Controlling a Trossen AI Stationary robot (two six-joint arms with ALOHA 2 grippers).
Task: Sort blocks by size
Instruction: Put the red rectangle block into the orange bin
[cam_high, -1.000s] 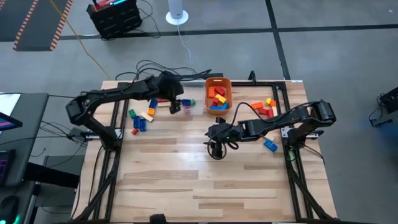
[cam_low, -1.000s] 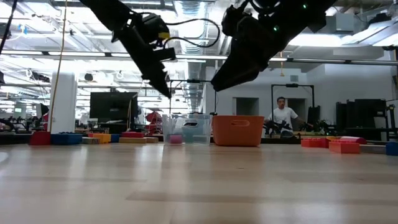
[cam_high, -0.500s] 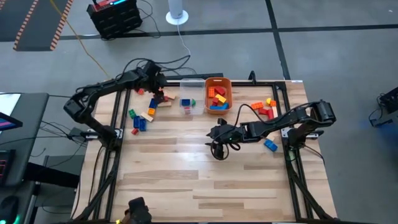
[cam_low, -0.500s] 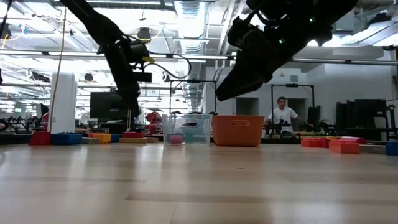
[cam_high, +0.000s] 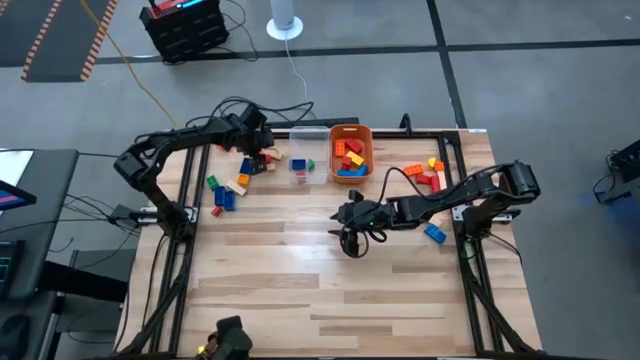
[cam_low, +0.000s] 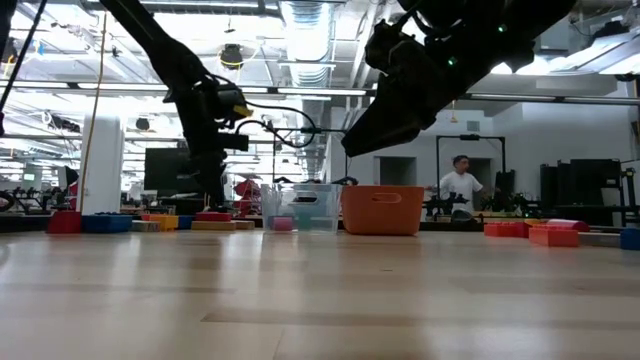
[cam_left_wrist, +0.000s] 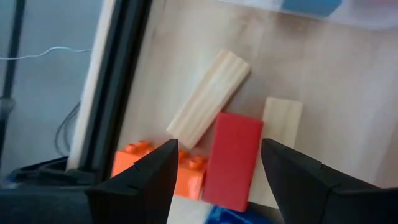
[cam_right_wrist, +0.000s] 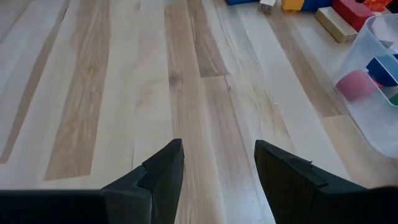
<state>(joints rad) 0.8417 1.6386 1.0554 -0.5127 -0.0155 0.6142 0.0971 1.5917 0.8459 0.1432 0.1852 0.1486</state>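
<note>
Carefully, with my left gripper (cam_left_wrist: 216, 163) open above the red block (cam_left_wrist: 233, 160), I should probably lower squarely around it.

So the tabletop (cam_high: 330, 280) is light wood planks in a black metal frame, sitting on a grey concrete floor (cam_high: 500, 30). Near the far edge there's an orange tub (cam_high: 350, 152), and a clear plastic tub (cam_high: 308, 150) just beside it. Past the far edge, black cables (cam_high: 240, 105) lie tangled on the floor, with a white cord (cam_high: 298, 72) running to a round white base (cam_high: 285, 26) and a black crate (cam_high: 183, 27) close by. Looking level across the room, a person (cam_low: 460, 186) in a white shirt sits well behind the tabletop, and a white pillar (cam_low: 101, 165) stands off to one side under bright ceiling lights.
</note>
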